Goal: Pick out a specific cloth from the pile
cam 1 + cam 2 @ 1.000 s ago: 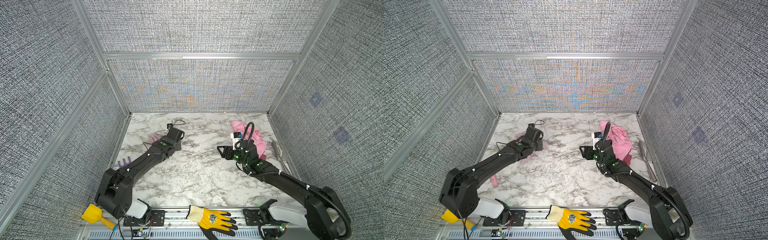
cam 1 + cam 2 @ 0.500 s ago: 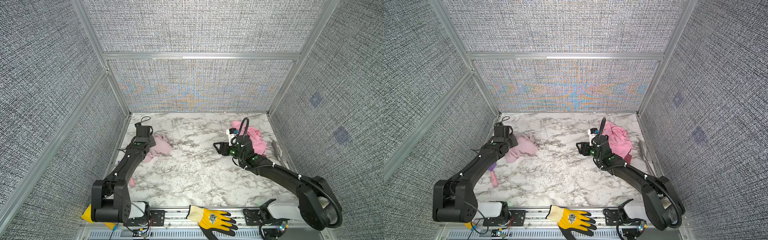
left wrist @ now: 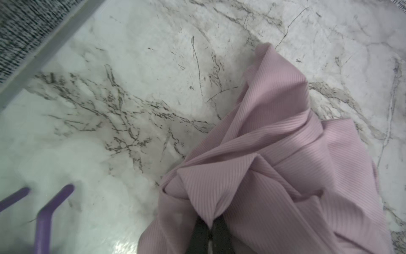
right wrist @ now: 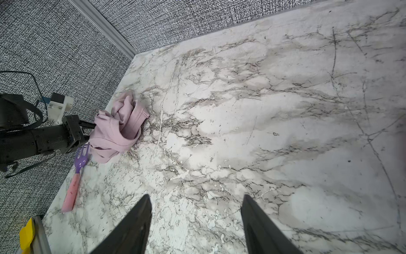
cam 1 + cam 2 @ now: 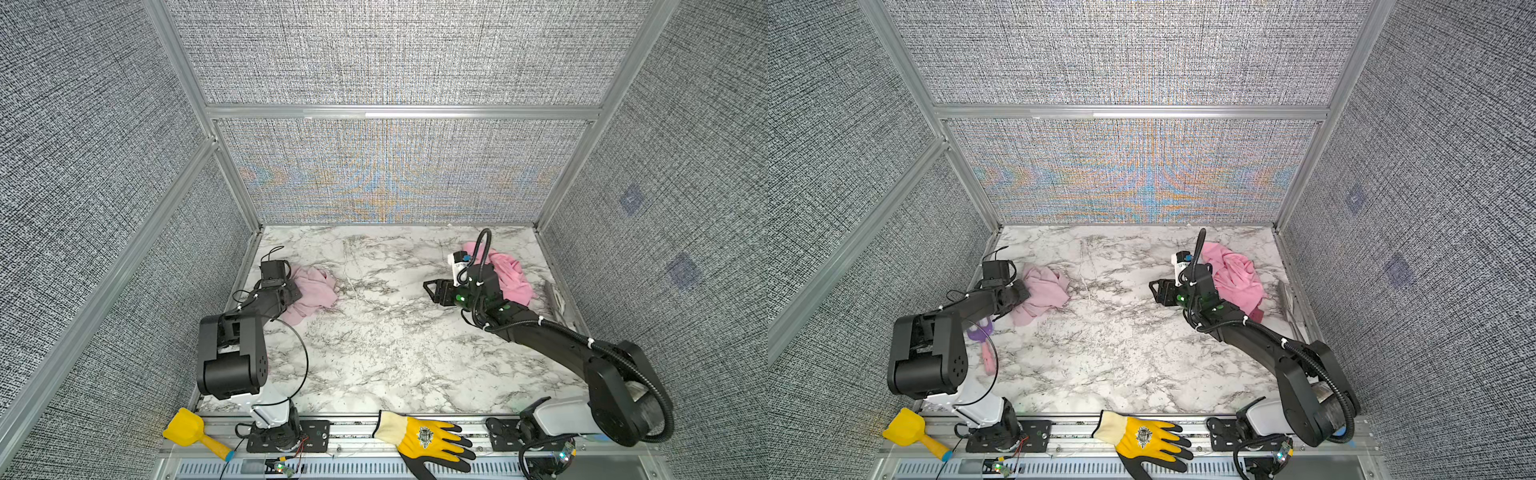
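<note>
Pulled farther left, the left claw (image 3: 209, 233) stays clamped on the ribbed mauve cloth (image 3: 274, 165); right claw (image 4: 195, 222) gapes.

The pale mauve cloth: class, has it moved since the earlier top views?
Yes. The pale mauve cloth, pinched in the left claw, has moved leftwards towards the left wall rail.

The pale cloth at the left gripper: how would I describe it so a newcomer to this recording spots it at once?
Start at the marble tabletop and go to its left edge, where the left gripper is shut on the cloth. It is a crumpled, finely ribbed, dusty mauve-pink piece lying beside a purple fork. Unlike the pile of brighter pink and dark rose cloths behind the right arm, it lies alone and is palest.
</note>
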Robot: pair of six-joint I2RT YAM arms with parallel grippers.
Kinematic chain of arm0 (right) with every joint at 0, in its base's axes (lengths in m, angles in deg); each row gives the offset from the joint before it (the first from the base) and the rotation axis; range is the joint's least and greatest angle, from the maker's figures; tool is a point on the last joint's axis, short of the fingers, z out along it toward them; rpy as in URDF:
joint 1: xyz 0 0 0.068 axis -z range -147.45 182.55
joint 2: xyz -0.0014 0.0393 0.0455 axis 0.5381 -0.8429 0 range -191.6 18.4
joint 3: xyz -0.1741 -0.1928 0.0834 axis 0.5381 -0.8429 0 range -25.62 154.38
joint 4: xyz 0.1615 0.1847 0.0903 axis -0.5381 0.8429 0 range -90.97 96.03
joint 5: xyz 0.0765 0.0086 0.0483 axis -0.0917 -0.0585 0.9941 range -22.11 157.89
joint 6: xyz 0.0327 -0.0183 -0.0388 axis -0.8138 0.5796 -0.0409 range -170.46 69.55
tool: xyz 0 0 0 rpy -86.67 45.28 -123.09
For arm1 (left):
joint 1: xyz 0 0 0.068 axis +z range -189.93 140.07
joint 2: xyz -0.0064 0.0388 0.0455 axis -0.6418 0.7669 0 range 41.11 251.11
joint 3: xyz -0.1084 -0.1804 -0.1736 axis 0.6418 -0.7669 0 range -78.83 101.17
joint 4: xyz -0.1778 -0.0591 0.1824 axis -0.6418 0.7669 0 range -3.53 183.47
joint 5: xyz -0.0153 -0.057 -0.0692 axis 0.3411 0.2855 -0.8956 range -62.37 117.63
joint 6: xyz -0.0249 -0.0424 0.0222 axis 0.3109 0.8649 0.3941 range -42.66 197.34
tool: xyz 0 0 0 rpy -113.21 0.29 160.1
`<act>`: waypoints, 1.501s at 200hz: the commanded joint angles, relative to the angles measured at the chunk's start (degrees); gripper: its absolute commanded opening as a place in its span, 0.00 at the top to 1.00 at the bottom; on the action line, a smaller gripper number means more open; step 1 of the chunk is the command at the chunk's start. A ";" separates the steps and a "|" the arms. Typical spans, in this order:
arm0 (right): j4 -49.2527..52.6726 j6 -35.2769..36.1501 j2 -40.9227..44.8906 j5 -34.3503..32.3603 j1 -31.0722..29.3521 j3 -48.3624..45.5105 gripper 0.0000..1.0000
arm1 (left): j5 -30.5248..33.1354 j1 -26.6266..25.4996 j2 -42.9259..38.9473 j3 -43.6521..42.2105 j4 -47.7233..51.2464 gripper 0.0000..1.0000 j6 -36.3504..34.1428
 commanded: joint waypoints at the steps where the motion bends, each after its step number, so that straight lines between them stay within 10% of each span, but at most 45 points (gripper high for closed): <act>1: -0.23 0.31 -0.43 0.37 0.00 0.77 0.34 | -2.23 0.48 1.46 0.53 -1.99 1.00 0.78; 42: 0.59 0.45 1.14 -0.05 0.17 0.59 0.34 | -3.20 0.59 0.76 1.68 1.12 1.00 0.95; 84: 4.33 1.40 3.69 -0.52 0.36 1.30 0.34 | -2.43 0.59 -8.53 -0.15 3.92 0.47 1.22; 198: 9.74 6.64 14.39 -10.83 1.78 -3.15 0.33 | -2.12 -8.20 -43.81 -20.48 -10.27 0.41 -6.03; 300: 4.44 14.38 26.62 -36.01 10.08 -17.02 0.27 | 0.85 -9.45 -42.99 -29.68 -29.10 0.36 -15.58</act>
